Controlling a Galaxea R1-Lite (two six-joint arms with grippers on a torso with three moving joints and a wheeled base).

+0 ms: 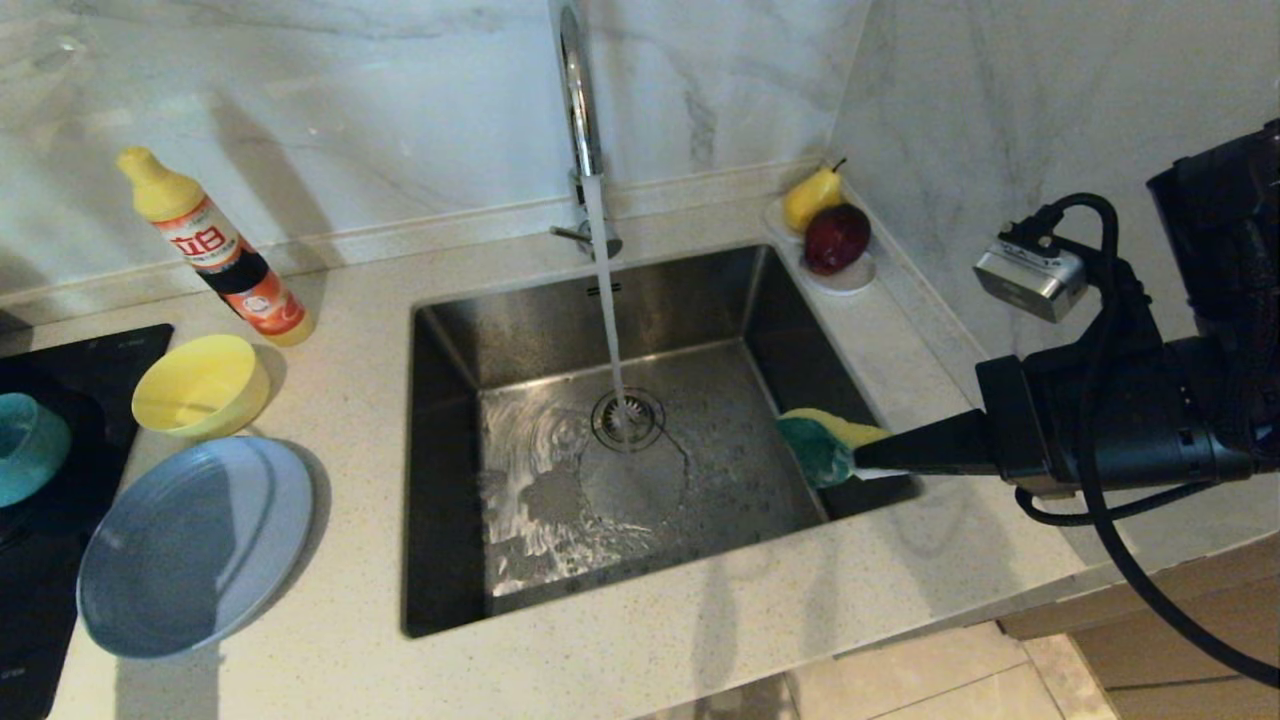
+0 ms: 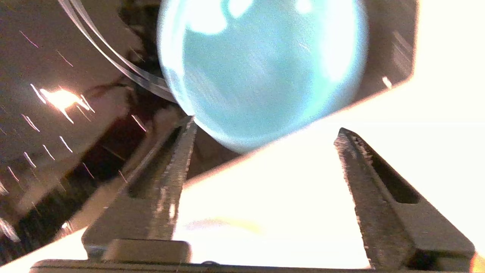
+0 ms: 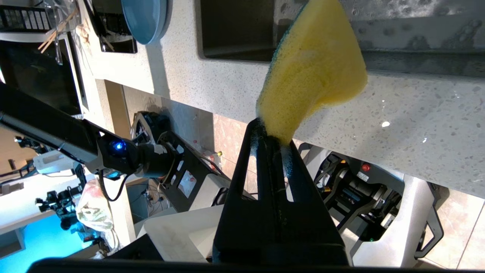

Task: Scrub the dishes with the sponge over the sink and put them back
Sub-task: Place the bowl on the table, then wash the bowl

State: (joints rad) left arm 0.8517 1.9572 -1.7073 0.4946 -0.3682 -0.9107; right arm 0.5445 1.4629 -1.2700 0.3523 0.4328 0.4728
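The stainless sink (image 1: 450,450) lies in the middle of the counter, and water runs from the tap (image 1: 578,100) onto its drain. My right gripper (image 1: 862,460) hovers at the sink's right edge, shut on the yellow and green sponge (image 1: 825,445), whose yellow face (image 3: 314,64) bulges out past the fingertips (image 3: 261,131). To the left of the sink rest the grey-blue plate (image 1: 190,545) and the yellow bowl (image 1: 200,385). The teal bowl (image 1: 28,448) stands on the black cooktop at the far left. My left gripper (image 2: 266,126) is open just short of the teal bowl (image 2: 261,68), with nothing between its fingers.
A detergent bottle (image 1: 215,250) leans behind the yellow bowl. A small white dish (image 1: 850,275) holding a pear and a red fruit sits in the back right corner. The black cooktop (image 1: 60,380) borders the counter's left end.
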